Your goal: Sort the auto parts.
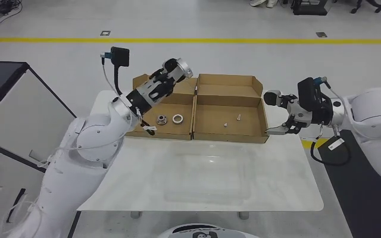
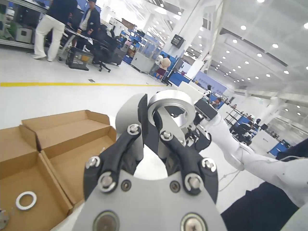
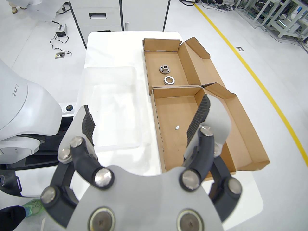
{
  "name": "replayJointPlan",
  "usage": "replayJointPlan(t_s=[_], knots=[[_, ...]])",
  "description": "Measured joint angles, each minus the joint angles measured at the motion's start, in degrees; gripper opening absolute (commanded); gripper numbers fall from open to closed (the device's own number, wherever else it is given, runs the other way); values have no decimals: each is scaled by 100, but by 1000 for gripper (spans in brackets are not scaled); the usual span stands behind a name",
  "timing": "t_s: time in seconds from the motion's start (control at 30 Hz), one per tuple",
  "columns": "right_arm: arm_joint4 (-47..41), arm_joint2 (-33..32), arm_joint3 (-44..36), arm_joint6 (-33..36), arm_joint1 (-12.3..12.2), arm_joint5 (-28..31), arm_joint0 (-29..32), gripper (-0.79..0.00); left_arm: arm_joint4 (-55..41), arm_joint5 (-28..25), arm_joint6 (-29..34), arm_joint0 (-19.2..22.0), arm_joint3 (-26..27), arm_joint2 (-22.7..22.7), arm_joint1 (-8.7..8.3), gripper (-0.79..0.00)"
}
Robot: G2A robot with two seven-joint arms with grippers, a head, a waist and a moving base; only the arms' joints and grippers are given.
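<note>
- Metal collar [image 2: 173, 96] is pinched in the left gripper [image 2: 153, 114], one finger through its bore, raised above the left cardboard box [image 1: 171, 130].
- Right gripper [image 1: 275, 113] hangs spread wide just beside the right box [image 1: 214, 122] (off its outer end).

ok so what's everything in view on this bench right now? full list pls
table: 1, white, under everything
cardboard boxes: 2, brown, open, side by side on the table's far side
clear tray: 1, transparent, on the table nearer the robot
flanged hub: 1, silver, in the left-side box
small ring: 1, silver, same box, beside the hub
small screws: 2, silver, apart in the right-side box
large metal ring: 1, silver, held in the air by the left-side box's far flap
left hand: 1, shut on the large metal ring
right hand: 1, open, beside the right-side box
</note>
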State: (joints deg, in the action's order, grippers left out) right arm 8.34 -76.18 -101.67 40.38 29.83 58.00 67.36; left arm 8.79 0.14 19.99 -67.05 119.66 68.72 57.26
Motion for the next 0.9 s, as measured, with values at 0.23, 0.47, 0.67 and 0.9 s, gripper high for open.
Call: replayJointPlan(t_s=[0.23, 0.47, 0.67, 0.9], knots=[[0, 0, 0, 0, 0, 0, 0, 0, 400, 626, 350, 410, -230, -19, 38, -785], [0, 0, 0, 0, 0, 0, 0, 0, 848, 1302, 1079, 882, -708, -137, 64, -785], [0, 0, 0, 0, 0, 0, 0, 0, 1271, 1901, 1772, 1248, -1370, -236, 71, -785], [0, 0, 0, 0, 0, 0, 0, 0, 2179, 2272, 2526, 1438, -1869, -513, 55, -785]])
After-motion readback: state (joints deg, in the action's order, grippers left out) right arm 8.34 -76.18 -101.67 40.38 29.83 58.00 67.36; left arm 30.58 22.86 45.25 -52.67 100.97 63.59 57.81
